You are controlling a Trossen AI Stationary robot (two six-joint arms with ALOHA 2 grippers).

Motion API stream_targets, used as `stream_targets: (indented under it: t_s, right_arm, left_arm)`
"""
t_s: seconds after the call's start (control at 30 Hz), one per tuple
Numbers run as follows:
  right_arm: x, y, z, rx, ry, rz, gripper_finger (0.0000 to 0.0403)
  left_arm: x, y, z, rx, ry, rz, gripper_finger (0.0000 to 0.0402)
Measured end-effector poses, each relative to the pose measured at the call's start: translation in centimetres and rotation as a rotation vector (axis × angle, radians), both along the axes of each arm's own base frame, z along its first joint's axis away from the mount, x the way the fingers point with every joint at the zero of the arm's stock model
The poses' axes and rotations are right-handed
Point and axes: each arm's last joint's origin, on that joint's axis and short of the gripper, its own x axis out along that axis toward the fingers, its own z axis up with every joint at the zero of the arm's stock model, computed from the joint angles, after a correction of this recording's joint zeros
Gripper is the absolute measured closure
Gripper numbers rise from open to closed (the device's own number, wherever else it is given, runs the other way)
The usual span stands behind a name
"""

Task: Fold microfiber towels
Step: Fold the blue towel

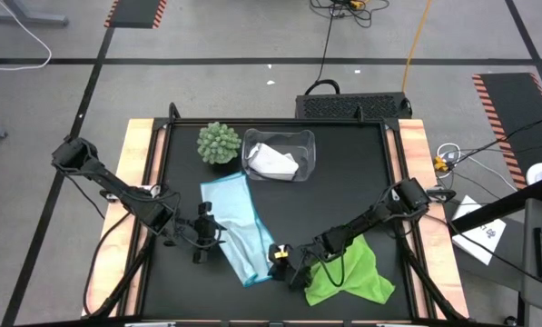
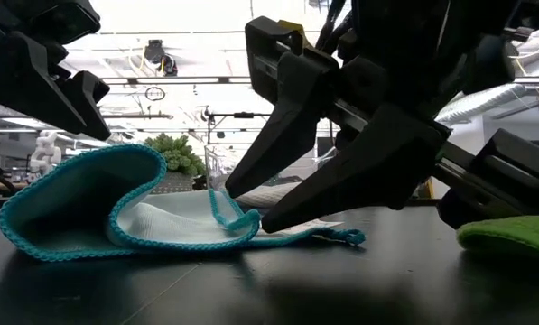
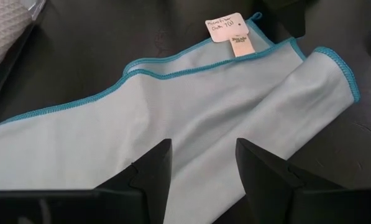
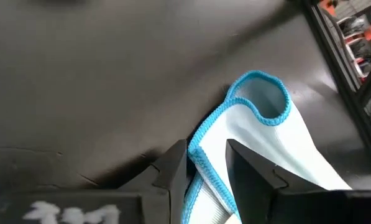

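So the black table [image 1: 352, 182] has wooden strips down both sides, and both arms reach in toward the near middle of it. Biggest thing on it is the light blue towel [image 1: 237, 224], lying as a long strip that runs from just in front of the bin down toward the near edge, partly folded over itself, with teal stitching all round. In the low view one end of it curls up into a loop [image 2: 88, 194] off the table. The left gripper [image 1: 204, 234] sits right at the strip's left edge, fingers [image 3: 149, 176] apart over the cloth with nothing between them. The right gripper [image 1: 277, 257] is at the strip's near corner, and its 2 fingers [image 4: 173, 171] have the stitched hem between them, closing in on that edge but I can't tell if they've actually pinched it tight. The green towel [image 1: 352, 274] lies crumpled near the right front of the table, partly under the right arm. At the back there's the clear bin [image 1: 307, 143] with the white towel [image 1: 275, 162] inside, and the spiky plant [image 1: 218, 143] just beside it on the left. Smallest bit: a white tag [image 3: 225, 29] with writing near a corner of the blue towel.
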Motion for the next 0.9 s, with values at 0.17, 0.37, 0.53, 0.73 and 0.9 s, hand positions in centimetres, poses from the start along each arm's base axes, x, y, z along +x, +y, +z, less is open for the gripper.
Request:
stream_targets:
  t_s: [0.17,0.37,0.53,0.73,0.9]
  right_arm:
    - [0.4,-0.8,0.1,0.039,0.001,-0.021,0.0323]
    - [0.6,-1.2,0.0,0.076,0.020,-0.012,0.0381]
    - [0.7,-1.2,0.2,0.100,0.013,-0.018,0.0400]
    - [1.1,-1.8,0.3,0.249,0.066,-0.153,0.0398]
    - [2.1,-2.5,0.9,0.447,0.222,-0.371,0.0366]
  left_arm:
    - [0.0,0.0,0.0,0.001,0.002,0.000,0.0222]
    - [-0.3,0.2,-0.5,0.008,0.013,-0.001,0.0222]
    - [-0.4,0.3,-0.9,0.007,0.023,0.005,0.0222]
    - [-0.5,0.3,-1.1,-0.006,0.031,0.009,0.0222]
    - [-0.6,0.3,-1.1,-0.012,0.035,0.001,0.0222]
